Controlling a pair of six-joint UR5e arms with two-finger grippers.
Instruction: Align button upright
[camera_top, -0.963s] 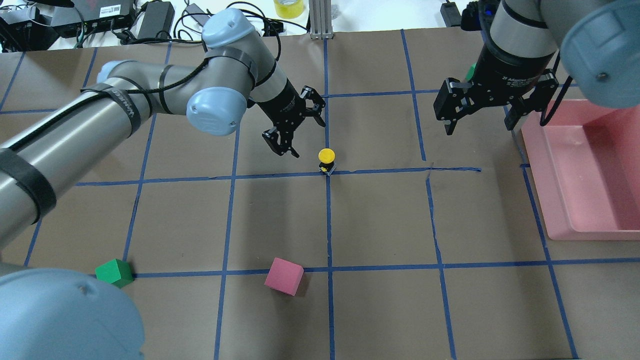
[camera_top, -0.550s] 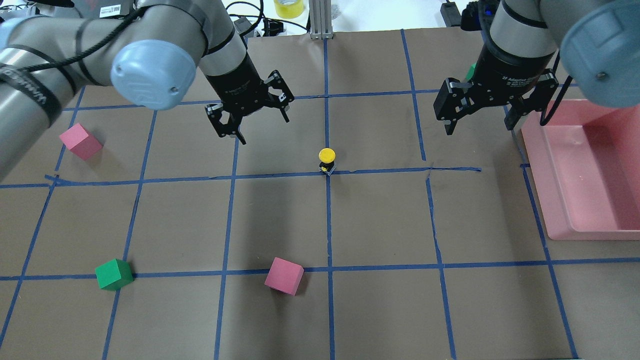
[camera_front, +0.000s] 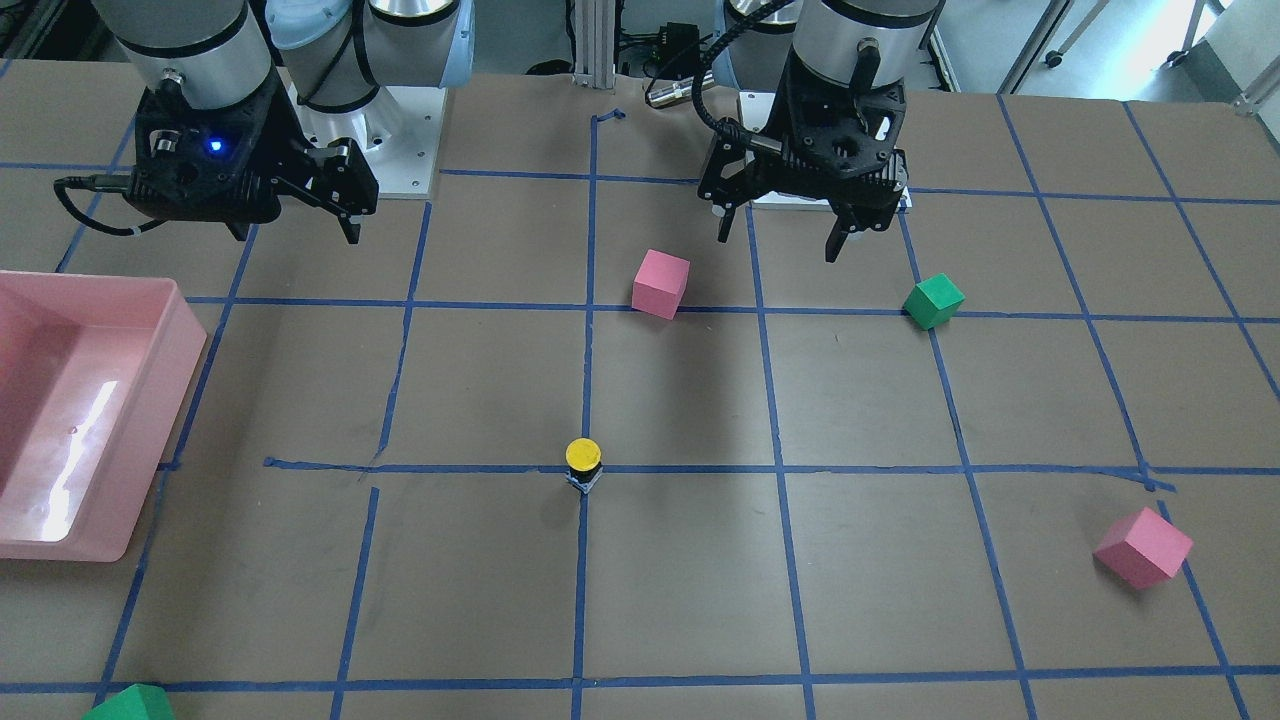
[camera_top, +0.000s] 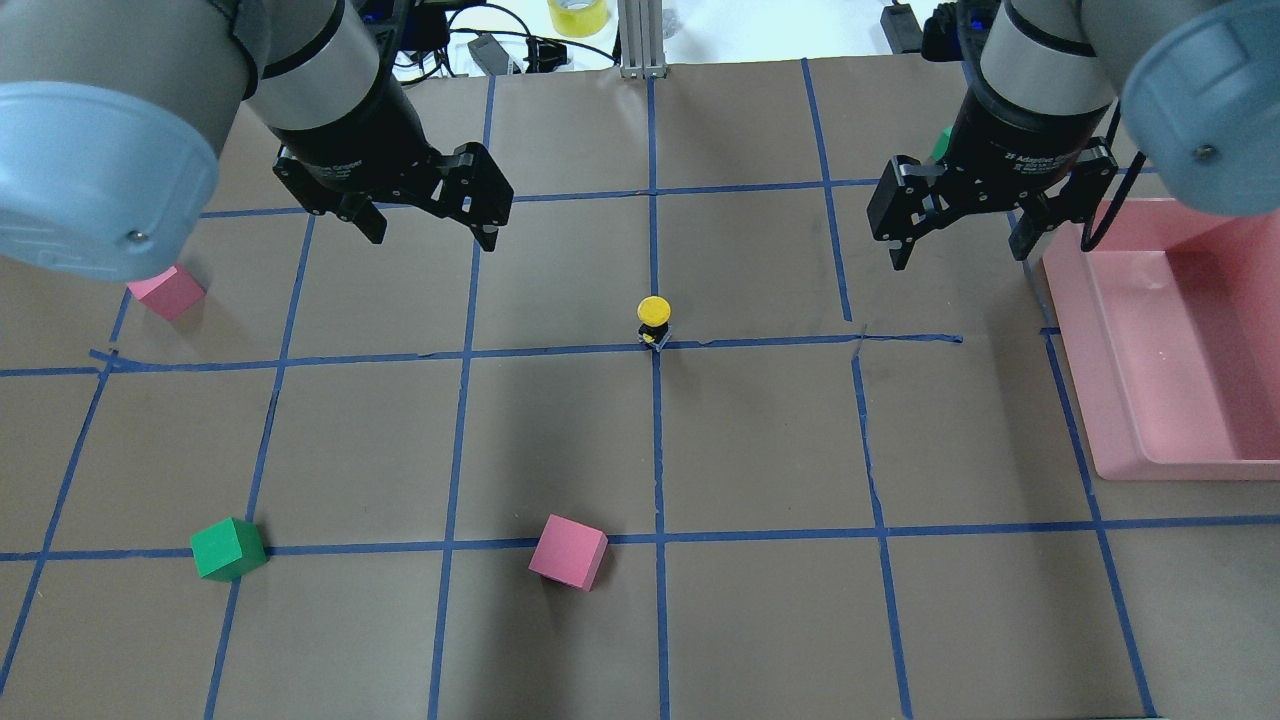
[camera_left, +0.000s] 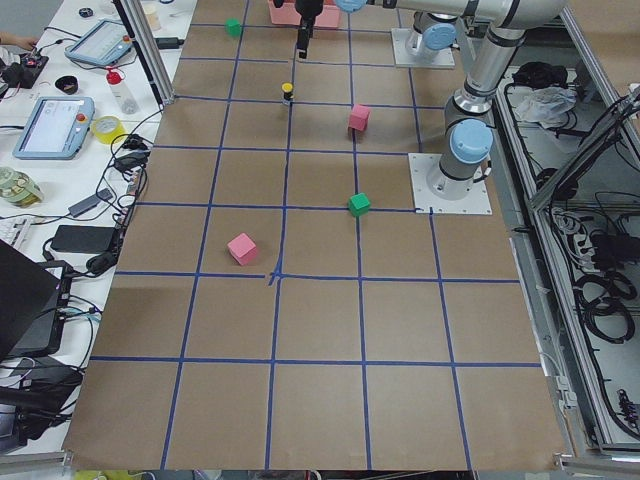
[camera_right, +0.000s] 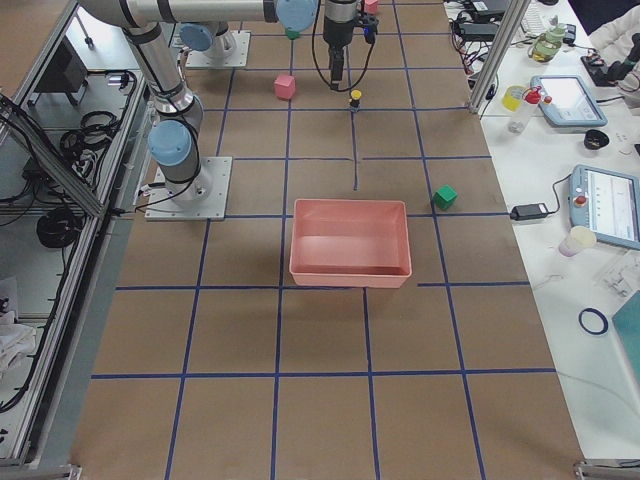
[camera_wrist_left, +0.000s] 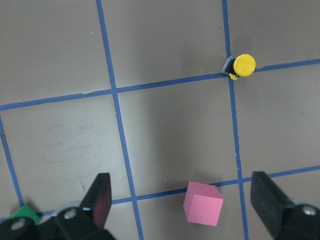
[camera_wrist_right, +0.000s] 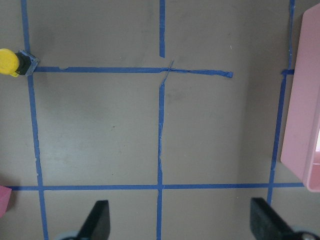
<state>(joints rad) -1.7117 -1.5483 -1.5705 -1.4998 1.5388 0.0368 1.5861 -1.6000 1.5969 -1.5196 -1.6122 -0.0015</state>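
Observation:
The button (camera_top: 653, 320) stands upright on a blue tape crossing at the table's middle, yellow cap on top and black body below. It also shows in the front view (camera_front: 583, 462) and in the left wrist view (camera_wrist_left: 242, 66). My left gripper (camera_top: 432, 235) is open and empty, raised well to the left of the button and farther back. Its fingers (camera_wrist_left: 100, 197) frame the left wrist view with nothing between them. My right gripper (camera_top: 958, 258) is open and empty, raised to the right of the button. The button lies at the left edge of the right wrist view (camera_wrist_right: 10, 62).
A pink tray (camera_top: 1085, 350) stands at the right edge. A pink cube (camera_top: 568, 552) and a green cube (camera_top: 228, 548) lie near the front. Another pink cube (camera_top: 165, 292) lies at the left. A second green cube (camera_top: 942, 145) peeks out behind my right wrist.
My left arm has swung back and to the left, away from the button, with its gripper still open. This uncovered the pink cube at the left. The button and right arm have not moved.

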